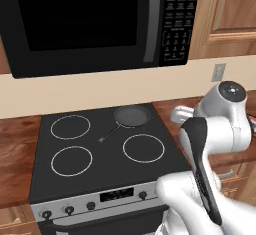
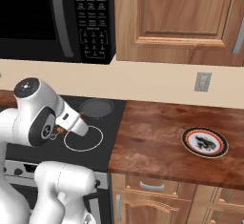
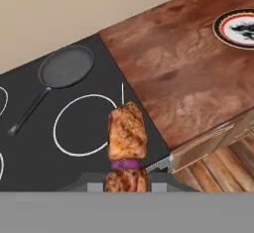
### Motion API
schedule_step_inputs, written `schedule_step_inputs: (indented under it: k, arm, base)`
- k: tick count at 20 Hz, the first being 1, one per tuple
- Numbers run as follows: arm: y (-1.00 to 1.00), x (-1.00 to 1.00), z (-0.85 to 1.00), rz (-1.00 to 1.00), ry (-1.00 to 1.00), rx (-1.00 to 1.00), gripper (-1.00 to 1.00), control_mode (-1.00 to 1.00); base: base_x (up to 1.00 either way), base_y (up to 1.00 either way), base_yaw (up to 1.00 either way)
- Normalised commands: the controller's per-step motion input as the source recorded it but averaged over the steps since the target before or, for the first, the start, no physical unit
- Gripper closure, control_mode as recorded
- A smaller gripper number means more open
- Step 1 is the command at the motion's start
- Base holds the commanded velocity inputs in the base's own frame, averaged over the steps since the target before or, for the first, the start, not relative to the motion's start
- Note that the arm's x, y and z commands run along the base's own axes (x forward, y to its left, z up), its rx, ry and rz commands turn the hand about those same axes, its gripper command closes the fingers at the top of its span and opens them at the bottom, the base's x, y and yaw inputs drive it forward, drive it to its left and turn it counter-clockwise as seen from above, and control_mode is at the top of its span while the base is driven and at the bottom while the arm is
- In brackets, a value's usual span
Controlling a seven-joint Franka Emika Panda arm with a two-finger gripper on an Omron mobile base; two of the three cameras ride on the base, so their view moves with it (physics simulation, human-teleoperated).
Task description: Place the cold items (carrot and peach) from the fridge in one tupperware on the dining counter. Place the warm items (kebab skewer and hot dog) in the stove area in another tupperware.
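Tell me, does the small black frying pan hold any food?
No, the small black frying pan on the black stovetop is bare inside.

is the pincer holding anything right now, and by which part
Yes: the pincer is shut on the kebab skewer, gripping it around its middle, with the pointed tip sticking out above the stove.
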Motion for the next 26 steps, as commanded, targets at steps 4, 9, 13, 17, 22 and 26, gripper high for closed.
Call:
schedule_step_inputs:
  k: [4,9,13,17,22,26]
  arm:
    - [-0.04,0.0,-0.17,0.22,-0.11,0.12,1.0,1.0]
    - [0.0,0.0,0.0,0.0,0.0,0.0,1.0,1.0]
    - [0.0,0.0,0.0,0.0,0.0,0.0,1.0,1.0]
    - [0.0,0.0,0.0,0.0,0.0,0.0,1.0,1.0]
    - [0.0,0.0,0.0,0.0,0.0,0.0,1.0,1.0]
    - [0.0,0.0,0.0,0.0,0.0,0.0,1.0,1.0]
  base:
    - [0.0,0.0,0.06]
    - [-0.06,0.0,0.3]
    - [-0.43,0.0,0.22]
    - [-0.86,0.01,0.02]
    - [-0.98,0.2,0.0]
    - [-0.82,0.56,0.0]
